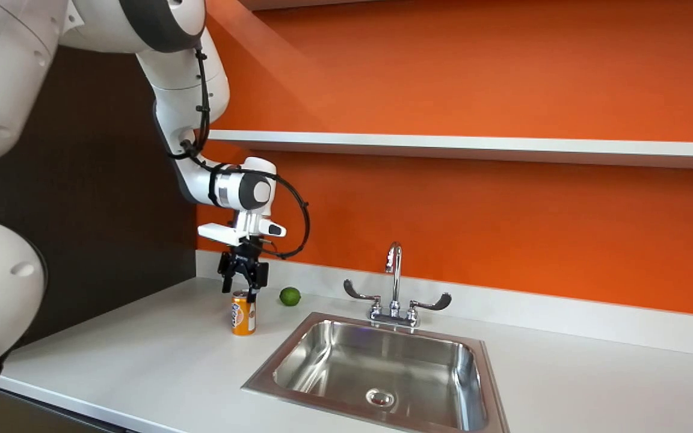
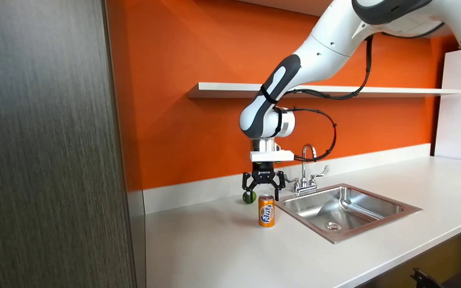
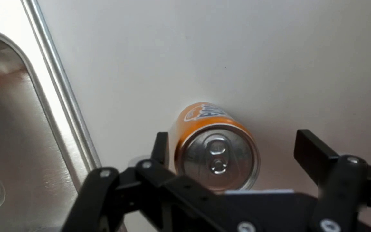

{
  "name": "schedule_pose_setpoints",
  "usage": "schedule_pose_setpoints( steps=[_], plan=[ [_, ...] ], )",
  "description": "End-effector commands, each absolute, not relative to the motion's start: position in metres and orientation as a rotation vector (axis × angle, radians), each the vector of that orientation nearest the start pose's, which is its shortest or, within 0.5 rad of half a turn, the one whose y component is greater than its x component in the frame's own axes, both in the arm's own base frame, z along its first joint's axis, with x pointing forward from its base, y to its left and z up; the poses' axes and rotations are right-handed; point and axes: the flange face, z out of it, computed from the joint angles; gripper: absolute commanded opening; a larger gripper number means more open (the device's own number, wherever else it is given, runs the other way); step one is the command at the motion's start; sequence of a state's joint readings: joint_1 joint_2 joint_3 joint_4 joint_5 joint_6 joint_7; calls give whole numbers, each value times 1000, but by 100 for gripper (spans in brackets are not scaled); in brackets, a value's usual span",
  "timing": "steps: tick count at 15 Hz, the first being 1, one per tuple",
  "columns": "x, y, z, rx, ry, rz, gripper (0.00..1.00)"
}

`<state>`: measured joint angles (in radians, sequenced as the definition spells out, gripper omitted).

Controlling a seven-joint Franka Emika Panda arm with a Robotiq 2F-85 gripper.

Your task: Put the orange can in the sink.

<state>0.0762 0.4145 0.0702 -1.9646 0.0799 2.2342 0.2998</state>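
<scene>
The orange can (image 1: 243,319) stands upright on the white countertop, left of the sink (image 1: 287,349). In another exterior view the can (image 2: 266,214) also stands beside the sink (image 2: 374,224). My gripper (image 1: 239,293) is open over the can, its fingertips about level with the can's top; it also shows in an exterior view (image 2: 263,198). In the wrist view the can's orange side and metallic top (image 3: 217,154) lie between the open fingers of the gripper (image 3: 232,141), close to the left finger with a wide gap to the right finger. The sink rim (image 3: 55,106) is at left.
A green round fruit (image 1: 290,296) lies on the counter behind the can, near the backsplash; it also shows in an exterior view (image 2: 246,197). A chrome faucet (image 1: 396,276) with two handles stands behind the sink. A white shelf (image 1: 473,146) runs along the orange wall.
</scene>
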Motion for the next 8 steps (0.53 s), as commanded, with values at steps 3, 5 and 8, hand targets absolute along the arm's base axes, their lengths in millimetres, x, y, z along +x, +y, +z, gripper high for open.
schedule_pose_setpoints(
  steps=[3, 5, 8],
  plan=[
    [599, 86, 248, -3059, 347, 190, 100],
    [600, 85, 247, -3060, 350, 178, 100],
    [600, 83, 246, -3063, 360, 180, 100]
  ],
)
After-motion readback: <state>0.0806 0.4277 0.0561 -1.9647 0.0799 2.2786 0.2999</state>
